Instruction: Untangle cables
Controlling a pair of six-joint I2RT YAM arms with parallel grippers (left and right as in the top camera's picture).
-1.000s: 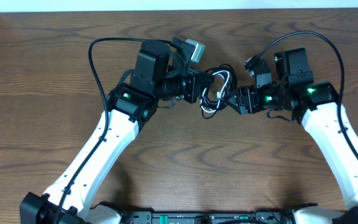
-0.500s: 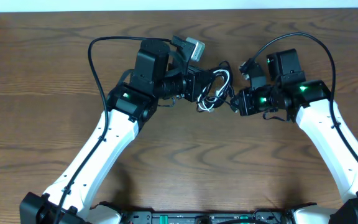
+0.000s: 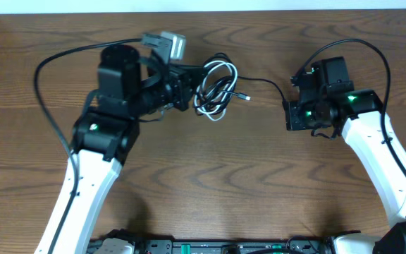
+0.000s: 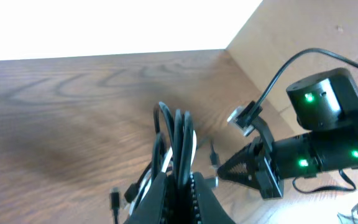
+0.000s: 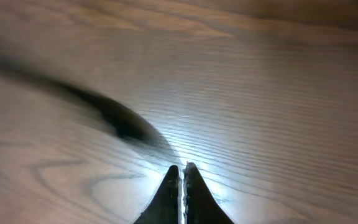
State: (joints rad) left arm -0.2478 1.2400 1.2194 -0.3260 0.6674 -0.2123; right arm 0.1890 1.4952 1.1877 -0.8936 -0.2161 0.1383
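- We see the left arm [image 3: 94, 134] coming in from the left side of the counter [image 3: 224, 183]. The left jaws are clamped tight on the cables [image 3: 213, 88], gripping the left edge of the bundle.
- In the left wrist view the cables [image 4: 178, 140] rise as black loops out of the closed jaws, with one whitish cord among them. A small plug [image 4: 114, 199] shows at lower left.
- The bundle is at top centre of the counter, between the two arms, looped and coiled. A plug end [image 3: 244, 96] pokes out on its right.
- One thin black strand [image 3: 266, 82] runs rightward from the bundle to the right jaws.
- On the right arm [image 3: 372, 148] the right jaws are pressed together, with only a hairline slit in the right wrist view. We cannot tell whether the strand is pinched there.
- A dark streak [image 5: 114, 118] crosses the wood ahead of them, too blurred to identify.
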